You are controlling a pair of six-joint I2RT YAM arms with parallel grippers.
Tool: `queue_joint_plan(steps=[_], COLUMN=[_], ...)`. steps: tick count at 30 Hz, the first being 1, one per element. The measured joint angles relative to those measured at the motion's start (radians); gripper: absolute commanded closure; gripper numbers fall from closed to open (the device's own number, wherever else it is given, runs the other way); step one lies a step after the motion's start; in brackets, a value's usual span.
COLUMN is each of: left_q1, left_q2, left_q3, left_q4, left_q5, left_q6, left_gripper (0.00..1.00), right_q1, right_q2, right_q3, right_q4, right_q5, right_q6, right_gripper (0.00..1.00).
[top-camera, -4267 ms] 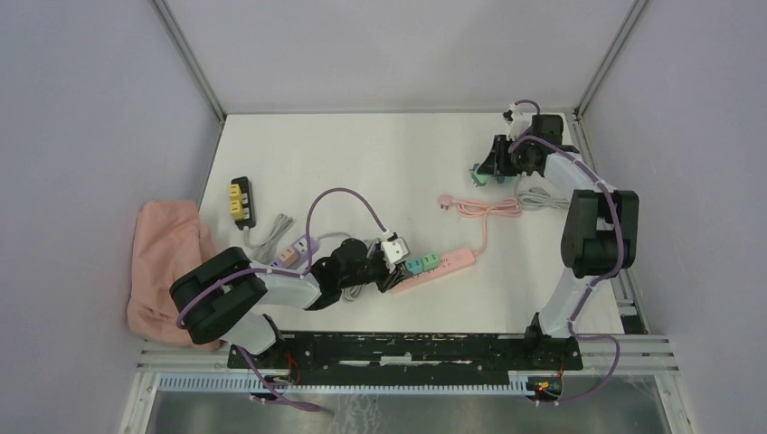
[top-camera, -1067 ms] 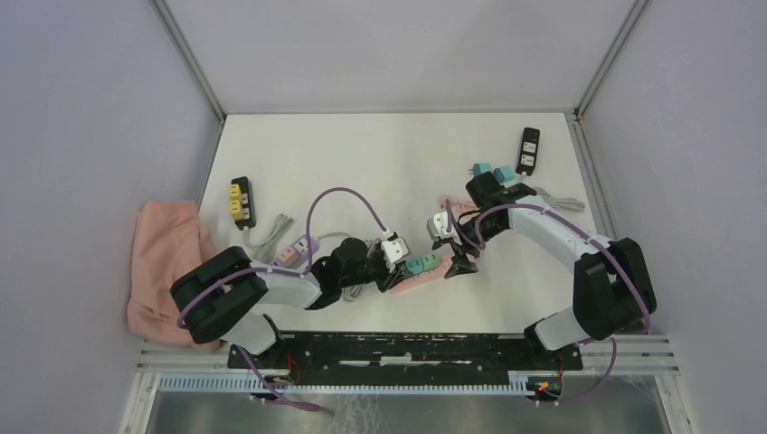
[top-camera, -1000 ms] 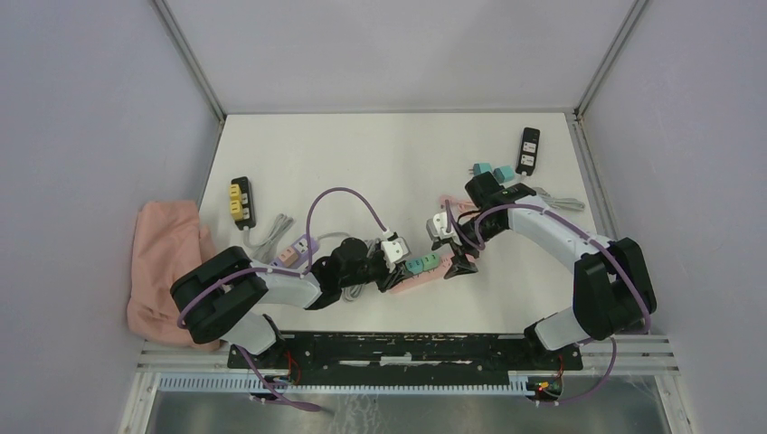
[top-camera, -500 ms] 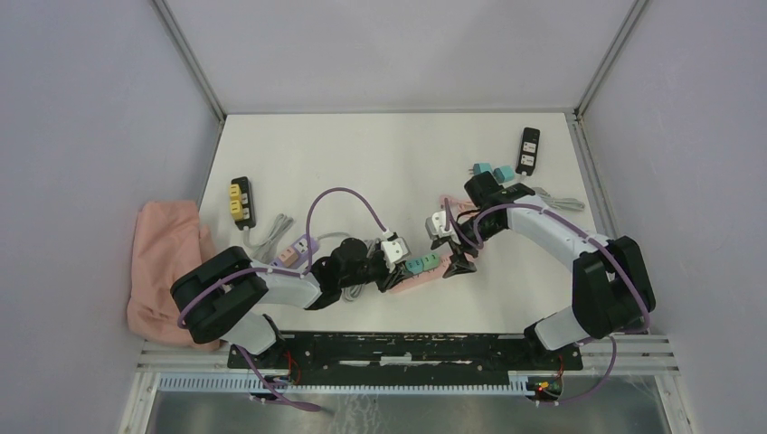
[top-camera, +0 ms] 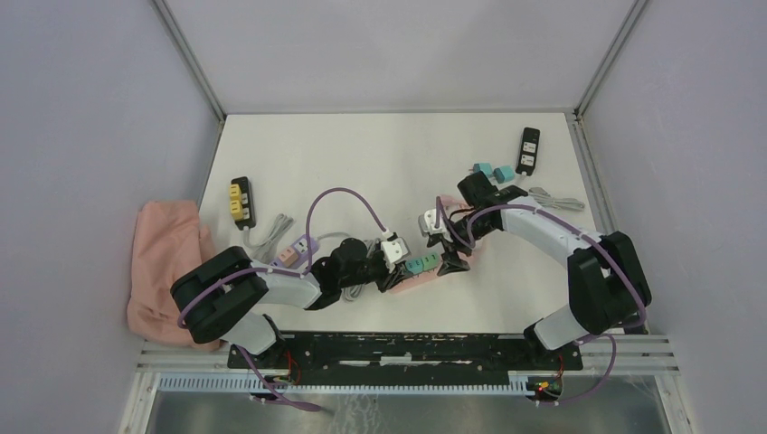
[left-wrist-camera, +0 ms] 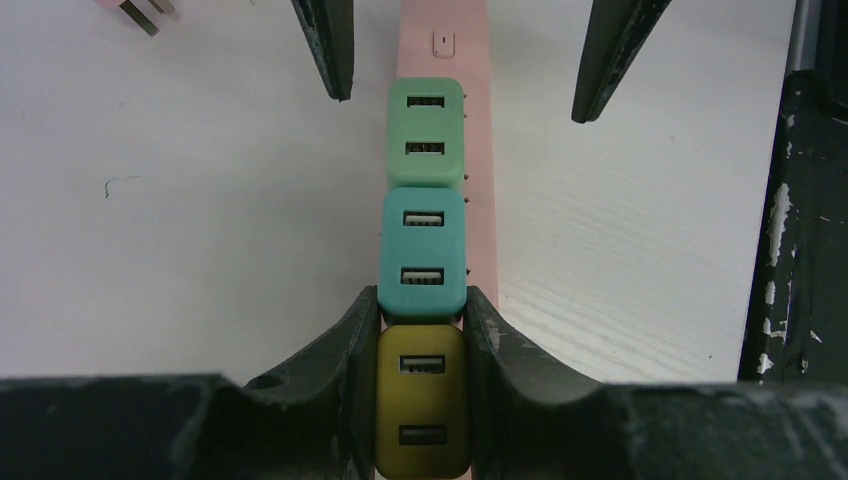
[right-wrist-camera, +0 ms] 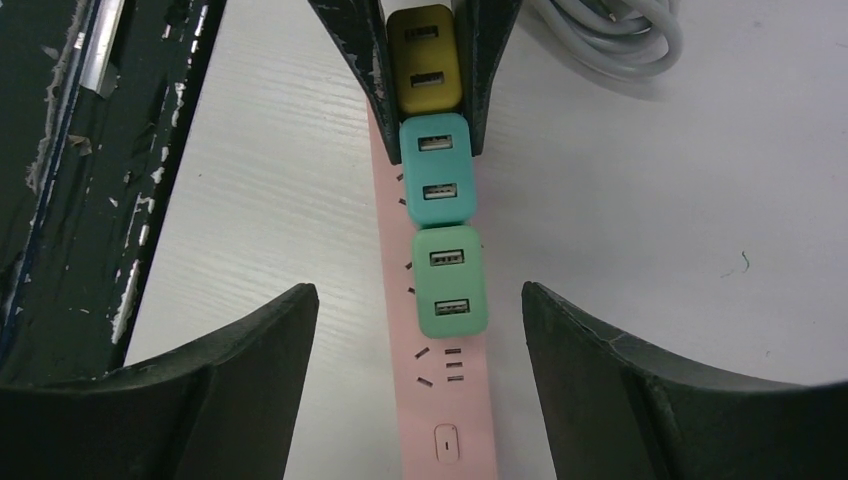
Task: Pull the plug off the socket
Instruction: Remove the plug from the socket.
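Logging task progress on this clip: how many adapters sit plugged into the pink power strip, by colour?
yellow adapter: 1
teal adapter: 1
green adapter: 1
Total: 3, all in a row on the pink power strip.

You see a pale pink power strip (left-wrist-camera: 483,230) on the white table (left-wrist-camera: 180,200). Along it sit a mustard-yellow plug (left-wrist-camera: 422,410), a teal plug (left-wrist-camera: 423,250) and a mint-green plug (left-wrist-camera: 427,130). Your left gripper (left-wrist-camera: 422,305) and right gripper (right-wrist-camera: 418,290) are black, scuffed white at the edges. In the top view, a salmon-pink cloth (top-camera: 163,253) lies at 9 o'clock, a black-and-yellow strip (top-camera: 241,201) at 10, a black strip (top-camera: 529,149) at 1. The arm cables (top-camera: 336,191) are purple.
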Motion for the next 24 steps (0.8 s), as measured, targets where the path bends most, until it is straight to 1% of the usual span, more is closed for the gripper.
queue_joint_plan(steps=[5, 8, 10, 14, 16, 19, 21, 24], left_q1=[0.0, 0.0, 0.0, 0.0, 0.0, 0.0, 0.0, 0.0], left_q2=[0.0, 0.0, 0.0, 0.001, 0.002, 0.003, 0.004, 0.011], left_q3=[-0.001, -0.002, -0.004, -0.009, -0.01, -0.013, -0.014, -0.015], left_q4=[0.002, 0.005, 0.009, 0.018, 0.022, 0.031, 0.034, 0.044], left_q5=[0.001, 0.001, 0.0, 0.003, 0.004, 0.006, 0.006, 0.008], left_q6=[0.0, 0.0, 0.0, 0.0, 0.0, 0.0, 0.0, 0.0], left_gripper=[0.97, 0.97, 0.97, 0.97, 0.97, 0.97, 0.97, 0.97], right_q1=[0.043, 0.074, 0.093, 0.119, 0.12, 0.121, 0.122, 0.122], right_q2=[0.021, 0.037, 0.051, 0.072, 0.073, 0.073, 0.073, 0.072], right_q3=[-0.005, -0.005, -0.005, -0.004, 0.0, 0.003, 0.003, 0.003], right_q4=[0.059, 0.085, 0.095, 0.108, 0.122, 0.12, 0.116, 0.106], right_q5=[0.06, 0.106, 0.137, 0.181, 0.197, 0.209, 0.211, 0.2], right_q6=[0.065, 0.093, 0.106, 0.114, 0.114, 0.109, 0.098, 0.07], right_gripper=[0.3, 0.37, 0.44, 0.71, 0.82, 0.95, 1.0, 1.0])
